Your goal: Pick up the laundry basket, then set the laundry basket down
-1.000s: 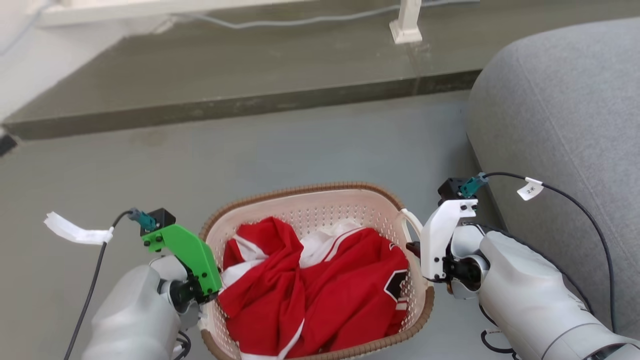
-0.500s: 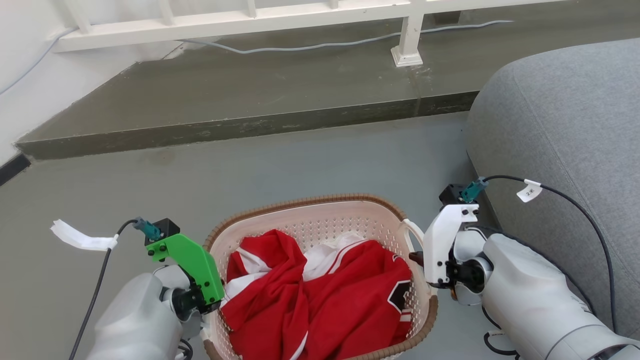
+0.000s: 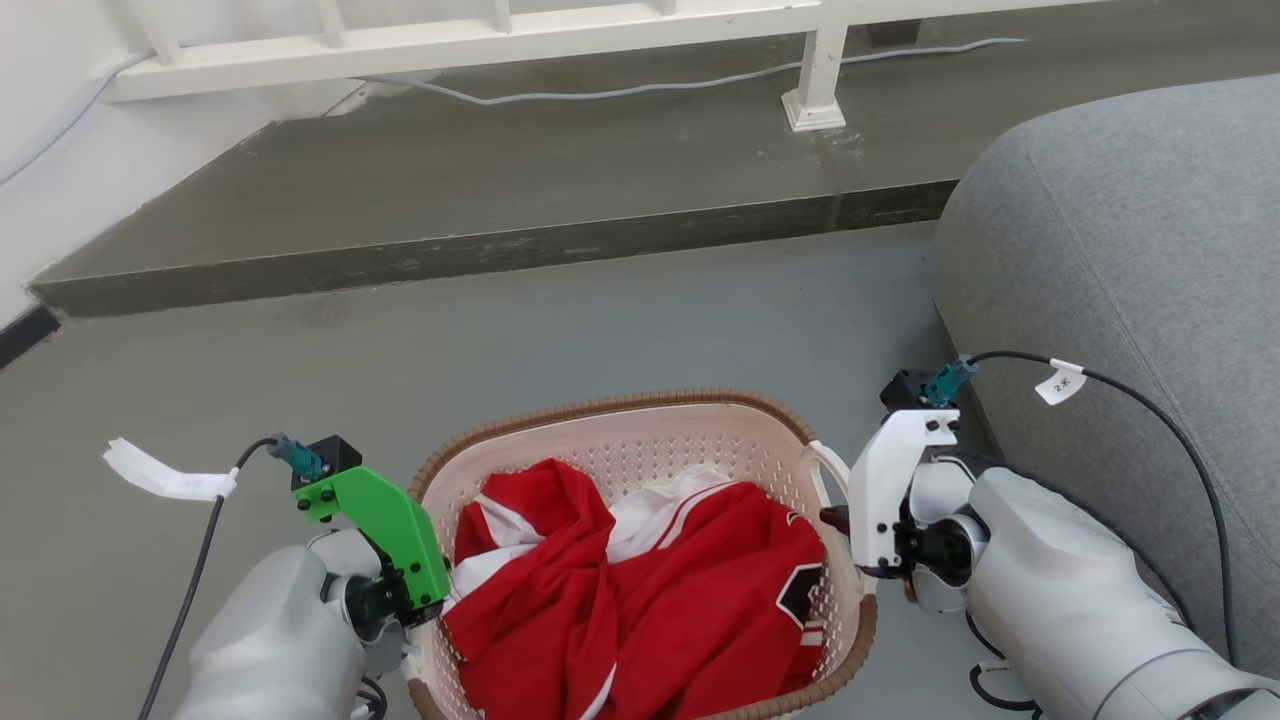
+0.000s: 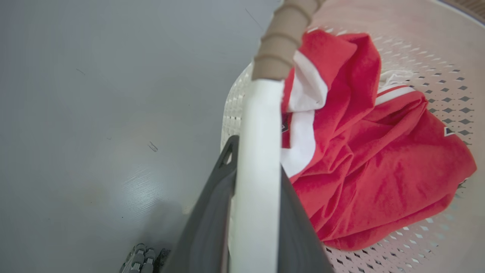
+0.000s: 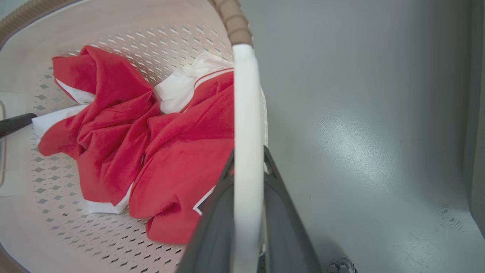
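- The cream-white perforated plastic laundry basket (image 3: 640,450) was held between both jaw pairs.
- White loop handles (image 5: 246,94) were pinched by the left gripper (image 4: 255,159) and the right gripper (image 5: 248,159).

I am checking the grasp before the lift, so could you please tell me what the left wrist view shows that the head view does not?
Left wrist view: the left gripper up close, its dark fingers clamped on either side of a white loop handle below the brown rim. Head view: the gray sofa, the raised step, the white railing and the right gripper at the opposite handle. Both: the laundry basket and the red-and-white garment inside it.
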